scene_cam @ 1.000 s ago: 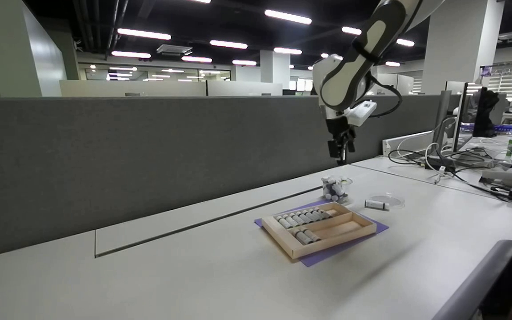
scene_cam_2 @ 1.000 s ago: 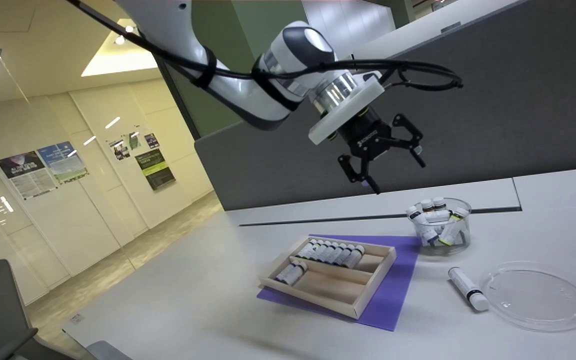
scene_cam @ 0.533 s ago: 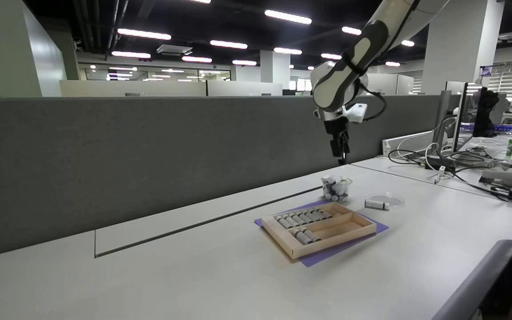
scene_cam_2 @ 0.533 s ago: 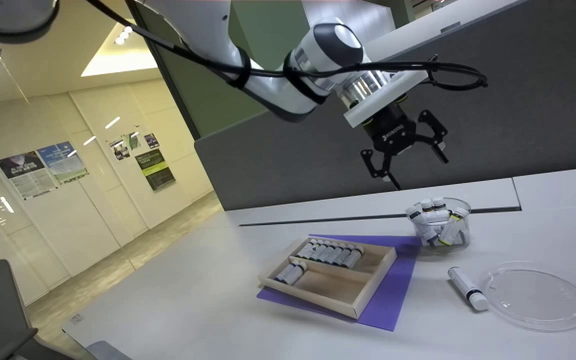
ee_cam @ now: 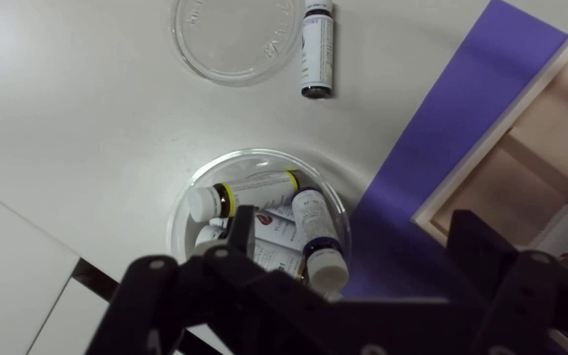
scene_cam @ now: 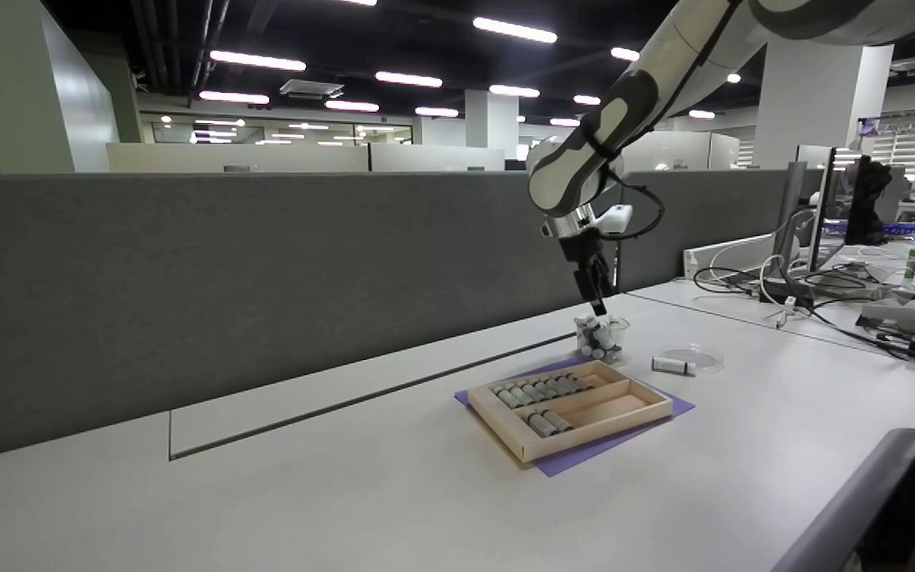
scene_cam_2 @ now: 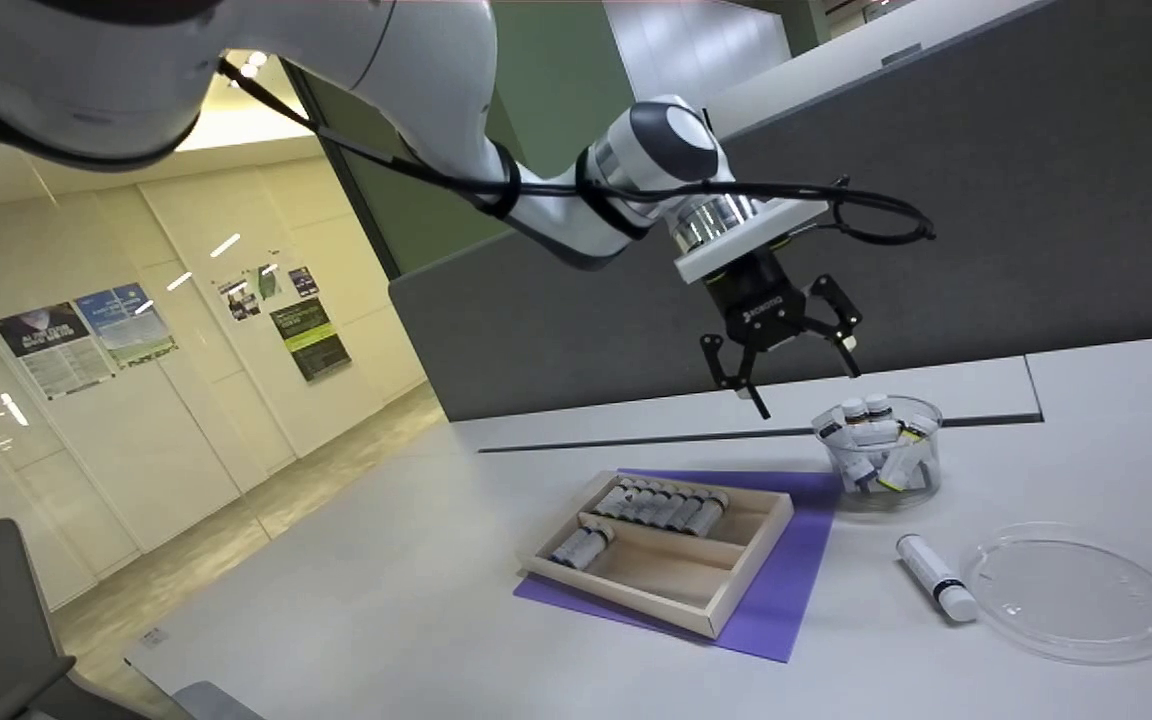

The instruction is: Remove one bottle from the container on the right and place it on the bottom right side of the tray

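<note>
The container (scene_cam_2: pixel 924 482) is a clear round tub holding several small white-labelled bottles with white caps; it also shows in the wrist view (ee_cam: pixel 237 155). A yellow-ringed bottle (ee_cam: pixel 263 190) and a dark-ringed bottle (ee_cam: pixel 315 217) lie on top. The light wooden tray (scene_cam_2: pixel 626 605) stands beside it with a row of bottles (scene_cam_2: pixel 651 503) in its far compartment. Two bottles (scene_cam_2: pixel 583 546) lie at the left end of the near compartment. My gripper (scene_cam_2: pixel 806 392) is wide open and empty, above and beside the container. In the wrist view, one finger (ee_cam: pixel 241 229) covers part of the bottles.
A purple sheet (scene_cam_2: pixel 786 600) lies under the tray. A single bottle (scene_cam_2: pixel 928 572) lies on the table beside a clear round lid (scene_cam_2: pixel 1076 655). A grey partition (scene_cam: pixel 306 294) runs behind the table. Monitors and cables (scene_cam: pixel 795 294) stand farther along.
My open gripper has moved sideways toward the container and then down, close above it. The bottles, container, tray and lid have not moved.
</note>
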`<action>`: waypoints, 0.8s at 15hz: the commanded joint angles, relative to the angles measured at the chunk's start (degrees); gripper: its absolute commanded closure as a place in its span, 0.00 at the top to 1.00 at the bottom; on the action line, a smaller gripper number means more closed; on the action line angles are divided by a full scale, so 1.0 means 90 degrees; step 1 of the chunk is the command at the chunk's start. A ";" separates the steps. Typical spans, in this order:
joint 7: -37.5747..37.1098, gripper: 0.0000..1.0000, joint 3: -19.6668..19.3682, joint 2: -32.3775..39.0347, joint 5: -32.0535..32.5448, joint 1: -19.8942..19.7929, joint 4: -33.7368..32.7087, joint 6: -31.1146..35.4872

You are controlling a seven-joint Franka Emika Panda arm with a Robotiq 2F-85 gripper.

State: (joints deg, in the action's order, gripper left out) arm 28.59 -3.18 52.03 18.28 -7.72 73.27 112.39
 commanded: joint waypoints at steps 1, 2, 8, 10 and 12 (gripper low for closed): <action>-0.0003 1.00 0.0062 0.0641 -0.0203 -0.0076 -0.0848 -0.0130; 0.0031 1.00 0.0075 0.0758 -0.0247 -0.0095 -0.0983 -0.0184; 0.0310 1.00 0.0244 0.1156 -0.0694 -0.0267 -0.1608 -0.0620; 0.0381 1.00 0.0276 0.1221 -0.0786 -0.0298 -0.1784 -0.0769; 0.0326 0.75 0.0266 0.1279 -0.0859 -0.0298 -0.1949 -0.0940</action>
State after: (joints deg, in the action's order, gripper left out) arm 31.02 -1.38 61.56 11.99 -9.67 60.74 107.46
